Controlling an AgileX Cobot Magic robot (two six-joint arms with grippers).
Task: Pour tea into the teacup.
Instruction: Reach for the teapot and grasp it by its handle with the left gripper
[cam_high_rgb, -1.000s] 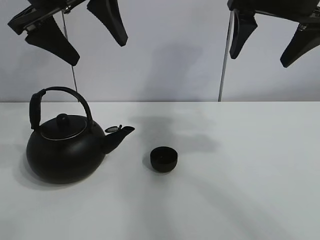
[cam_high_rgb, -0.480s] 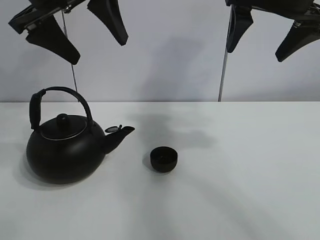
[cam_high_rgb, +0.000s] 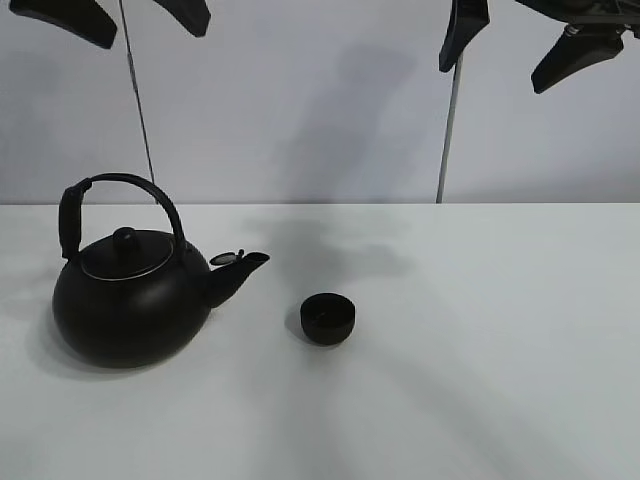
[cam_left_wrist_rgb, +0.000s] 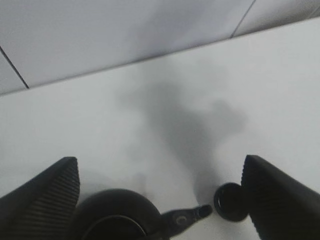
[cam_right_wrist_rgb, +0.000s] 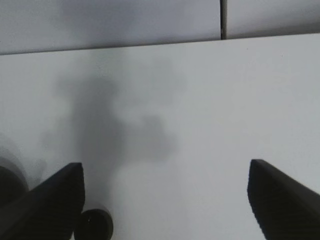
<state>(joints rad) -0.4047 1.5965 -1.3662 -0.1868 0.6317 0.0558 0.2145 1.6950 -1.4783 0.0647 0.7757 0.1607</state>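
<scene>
The small black teacup (cam_high_rgb: 328, 319) stands on the white table, just right of the spout of the big black kettle (cam_high_rgb: 130, 290) with its arched handle. My left gripper (cam_high_rgb: 125, 12) is open and empty, high above the kettle at the top edge of the exterior view. My right gripper (cam_high_rgb: 515, 45) is open and empty, high at the top right. In the left wrist view the open gripper (cam_left_wrist_rgb: 160, 197) frames the kettle (cam_left_wrist_rgb: 117, 220) and the teacup (cam_left_wrist_rgb: 230, 201) far below. In the right wrist view the open gripper (cam_right_wrist_rgb: 165, 200) shows the teacup (cam_right_wrist_rgb: 96, 225) at the frame's edge.
The white table (cam_high_rgb: 480, 350) meets a pale wall at the back. Two thin vertical gaps show between the wall panels behind the table.
Both grippers have risen; the left one is now mostly out of the top of the exterior view. Kettle and teacup have not moved.
</scene>
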